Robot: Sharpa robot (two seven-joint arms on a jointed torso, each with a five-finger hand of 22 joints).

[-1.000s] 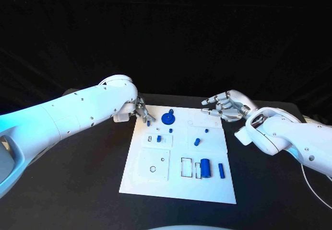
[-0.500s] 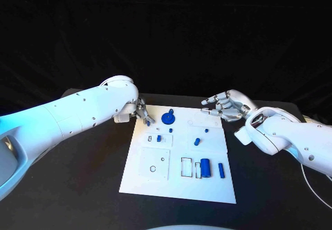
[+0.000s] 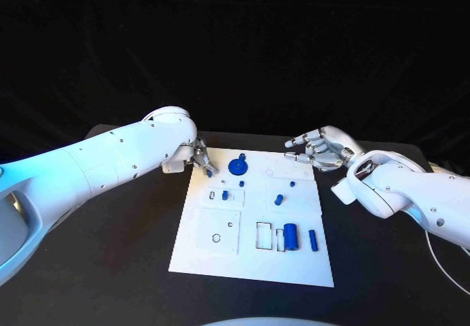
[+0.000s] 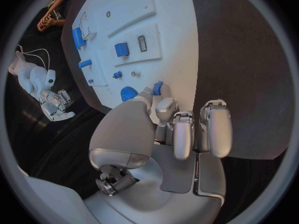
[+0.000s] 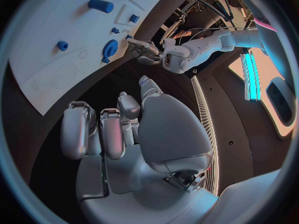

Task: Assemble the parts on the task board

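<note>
Black table: left hand (image 3: 201,160) pinches a small blue peg (image 4: 157,88) at the white task board (image 3: 221,255); right hand (image 3: 321,149) hovers empty, fingers loosely apart; blue cylinder (image 3: 291,236) and blue gear (image 3: 238,166) apparently await assembly.

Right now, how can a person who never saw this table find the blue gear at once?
Find the white task board in the middle of the black table. Go to its far edge, near the left robot hand. The blue gear sits there: round, toothed and wider than the small blue pieces nearby.

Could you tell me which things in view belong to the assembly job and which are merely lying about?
Job: task board; blue gear; blue cylinder; small blue part pinched by left hand.
Lying about: black table.
</note>
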